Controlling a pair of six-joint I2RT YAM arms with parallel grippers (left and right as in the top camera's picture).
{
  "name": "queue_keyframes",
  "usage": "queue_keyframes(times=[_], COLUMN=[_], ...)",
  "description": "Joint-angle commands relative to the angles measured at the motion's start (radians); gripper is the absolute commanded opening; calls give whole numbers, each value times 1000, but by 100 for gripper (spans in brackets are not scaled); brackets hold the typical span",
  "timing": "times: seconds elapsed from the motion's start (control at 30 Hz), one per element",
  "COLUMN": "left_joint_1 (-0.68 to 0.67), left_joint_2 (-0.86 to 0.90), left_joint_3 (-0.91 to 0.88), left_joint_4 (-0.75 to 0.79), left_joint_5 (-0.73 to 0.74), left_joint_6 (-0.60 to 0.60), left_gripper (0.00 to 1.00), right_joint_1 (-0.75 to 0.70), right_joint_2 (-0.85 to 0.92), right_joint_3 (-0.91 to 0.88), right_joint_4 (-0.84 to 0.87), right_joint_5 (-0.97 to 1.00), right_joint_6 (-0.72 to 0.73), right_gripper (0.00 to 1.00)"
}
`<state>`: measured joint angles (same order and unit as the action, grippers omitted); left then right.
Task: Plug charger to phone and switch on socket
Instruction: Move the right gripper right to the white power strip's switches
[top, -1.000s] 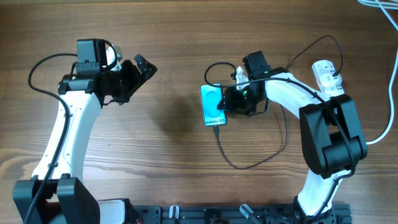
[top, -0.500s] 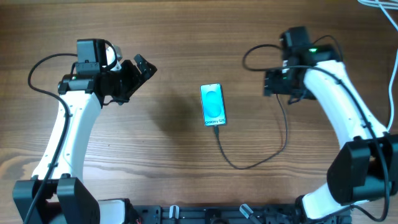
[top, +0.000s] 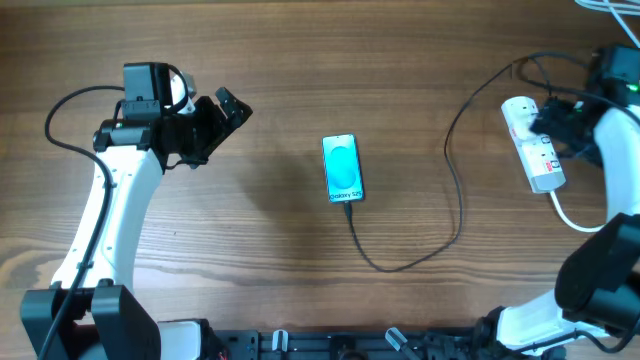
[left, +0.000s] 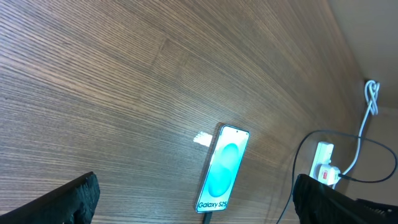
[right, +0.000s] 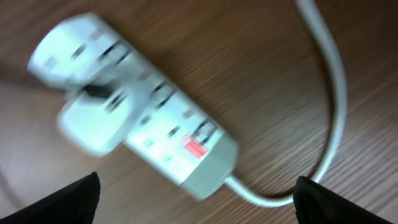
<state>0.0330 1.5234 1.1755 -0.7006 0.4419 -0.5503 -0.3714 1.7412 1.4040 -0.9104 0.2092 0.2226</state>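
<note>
Swung away from the phone (top: 342, 168) at mid-frame, my right claw (right: 202, 202) hovers open over the power strip (top: 533, 145), far right. The charger cable (top: 420, 255) looks plugged in; the red switch (right: 196, 148) seems left. My left claw (top: 235, 108) idles open.

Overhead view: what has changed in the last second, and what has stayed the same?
The right gripper left the phone and swung to the right; it now hovers, open, over the socket. The phone, the charger at its lower end and the left gripper stayed where they were.
</note>
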Motion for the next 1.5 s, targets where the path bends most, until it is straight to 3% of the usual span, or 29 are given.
queue_keyframes(times=[0.0, 0.27, 0.87, 1.47], left_joint_1=[4, 4, 4, 4], left_joint_2=[-3, -3, -3, -3], left_joint_3=[0, 0, 0, 0], left_joint_4=[0, 0, 0, 0], left_joint_5=[-6, -6, -6, -6], left_joint_6=[23, 23, 23, 23], left_gripper=[100, 100, 100, 100], right_joint_1=[-69, -100, -109, -109], right_joint_2=[28, 56, 276, 292], right_joint_3=[-5, -5, -5, -5], right_joint_4=[51, 165, 169, 191], right_joint_5=[-12, -24, -133, -195], right_joint_6=[-8, -119, -58, -32], right_gripper=[100, 100, 100, 100])
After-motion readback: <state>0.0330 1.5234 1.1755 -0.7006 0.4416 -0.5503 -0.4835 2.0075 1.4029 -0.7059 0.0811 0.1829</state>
